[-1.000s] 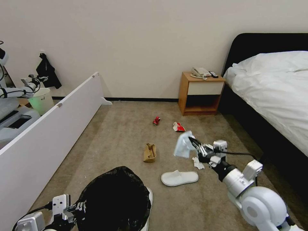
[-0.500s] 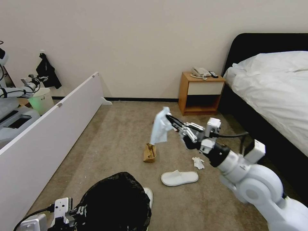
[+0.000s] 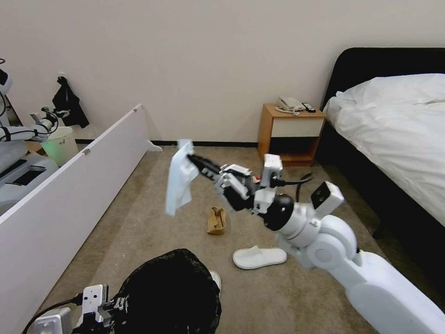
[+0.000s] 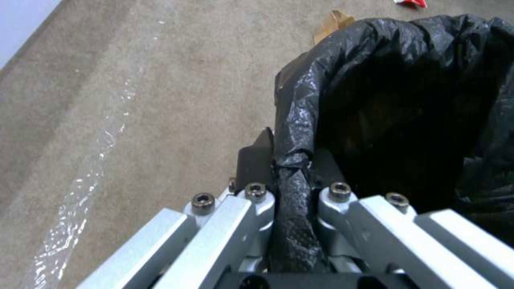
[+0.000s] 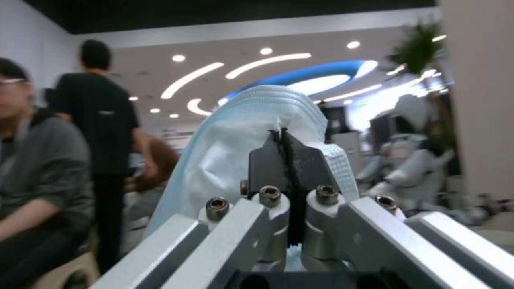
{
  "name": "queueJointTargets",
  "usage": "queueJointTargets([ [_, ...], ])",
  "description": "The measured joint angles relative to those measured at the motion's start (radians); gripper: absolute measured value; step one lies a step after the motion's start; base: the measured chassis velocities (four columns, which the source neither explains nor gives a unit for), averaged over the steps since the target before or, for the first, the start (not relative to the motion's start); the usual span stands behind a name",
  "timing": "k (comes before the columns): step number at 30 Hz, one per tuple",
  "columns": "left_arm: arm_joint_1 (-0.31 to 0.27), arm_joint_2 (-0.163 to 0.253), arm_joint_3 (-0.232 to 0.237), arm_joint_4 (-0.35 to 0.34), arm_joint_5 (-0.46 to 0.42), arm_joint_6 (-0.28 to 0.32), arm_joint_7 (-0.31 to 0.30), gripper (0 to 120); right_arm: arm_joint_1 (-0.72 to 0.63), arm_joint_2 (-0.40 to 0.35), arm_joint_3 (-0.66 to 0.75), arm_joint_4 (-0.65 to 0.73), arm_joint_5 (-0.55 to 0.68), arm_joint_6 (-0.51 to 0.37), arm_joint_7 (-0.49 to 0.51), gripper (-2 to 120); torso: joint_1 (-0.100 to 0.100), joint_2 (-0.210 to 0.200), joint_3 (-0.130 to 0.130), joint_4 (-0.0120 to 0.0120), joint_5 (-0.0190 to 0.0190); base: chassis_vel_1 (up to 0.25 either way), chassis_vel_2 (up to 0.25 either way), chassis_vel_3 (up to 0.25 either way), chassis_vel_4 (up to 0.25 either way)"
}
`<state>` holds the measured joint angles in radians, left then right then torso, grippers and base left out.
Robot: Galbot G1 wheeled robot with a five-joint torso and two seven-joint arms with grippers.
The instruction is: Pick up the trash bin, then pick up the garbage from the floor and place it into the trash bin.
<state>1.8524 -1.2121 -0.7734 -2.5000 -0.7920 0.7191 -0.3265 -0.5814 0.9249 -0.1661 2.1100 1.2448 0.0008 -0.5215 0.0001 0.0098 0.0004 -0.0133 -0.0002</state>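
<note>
Garbage in my right gripper [image 3: 192, 160] is now a pale blue-white face mask [image 3: 178, 183], and it hangs in the air above the floor [image 3: 153, 208], clamped at its top edge between the closed fingers. One second ago this gripper held it low, near the white slipper [image 3: 259, 256]; since then I have raised it and carried it to my left, toward the trash bin [image 3: 169, 292]. The bin is at the bottom of my head view, and my left gripper [image 4: 292, 176] pinches its black-lined rim. I judge the mask is not yet over the opening. The brown paper bag [image 3: 216, 220] waits on the carpet.
</note>
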Motion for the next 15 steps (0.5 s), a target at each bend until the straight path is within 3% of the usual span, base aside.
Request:
queueJointTargets([
  [8,-0.008,0.005,-0.009,0.000,-0.005,0.003,0.001,4,-0.002,-0.021,-0.086,-0.004,-0.008,-0.009,-0.075,0,0.000,0.000,0.000,0.0000,0.0002,0.000,0.000,0.000,0.000],
  [15,-0.014,0.007,-0.015,0.000,-0.008,0.004,0.001,4,-0.010,-0.041,-0.115,0.009,-0.013,-0.021,-0.084,0,0.000,0.000,0.000,0.0000,0.0002,0.000,0.000,0.000,0.000],
])
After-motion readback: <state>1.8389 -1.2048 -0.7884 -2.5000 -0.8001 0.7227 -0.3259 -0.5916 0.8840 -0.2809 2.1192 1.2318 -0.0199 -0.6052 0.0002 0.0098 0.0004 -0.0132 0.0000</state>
